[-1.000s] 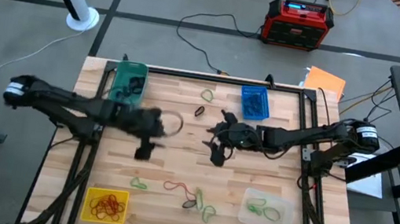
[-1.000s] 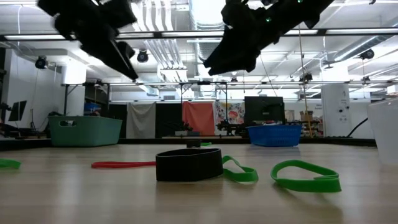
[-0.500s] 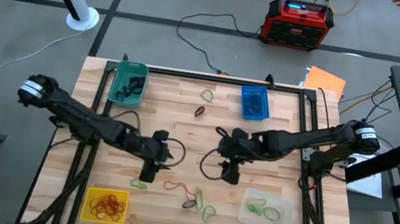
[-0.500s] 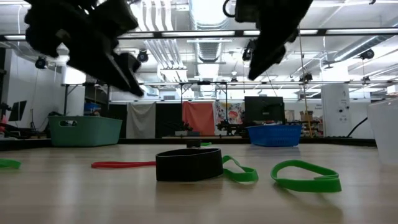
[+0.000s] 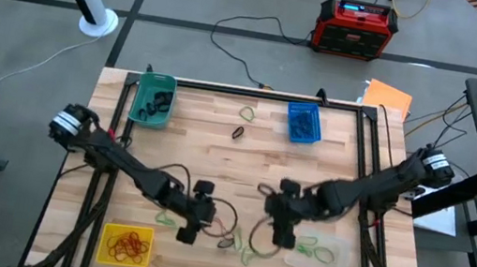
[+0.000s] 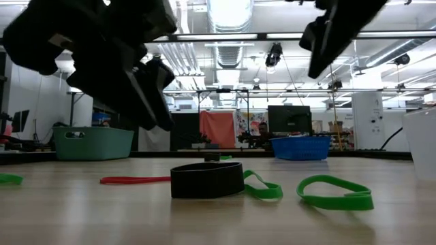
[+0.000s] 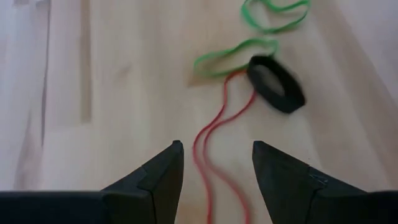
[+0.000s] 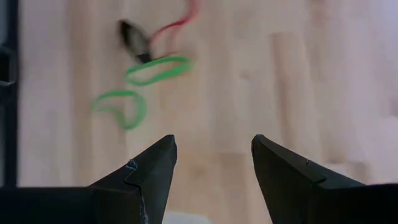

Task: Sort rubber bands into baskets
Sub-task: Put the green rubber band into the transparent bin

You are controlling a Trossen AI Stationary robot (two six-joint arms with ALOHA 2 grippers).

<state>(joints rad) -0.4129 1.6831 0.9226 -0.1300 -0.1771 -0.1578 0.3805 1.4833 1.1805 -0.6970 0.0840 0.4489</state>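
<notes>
Several rubber bands lie flat on the wooden table near its near edge: a red one, a black one and green ones. The same cluster shows in the high view and the right wrist view. My left gripper is open and hovers just left of the cluster, its fingers on either side of the red band's end without touching it. My right gripper is open and empty, just right of the cluster. The baskets stand at the corners: teal, blue, yellow, clear.
A green band and a black band lie loose at the table's far middle. The yellow basket holds red bands, the clear one green bands, the teal one black bands. A red-and-black box and cables lie on the floor beyond the table.
Both grippers have moved from the table's middle toward its near edge and down, closing in on the band cluster from either side. The left one has also gone toward the right. Both have stayed open. The bands have not moved.
</notes>
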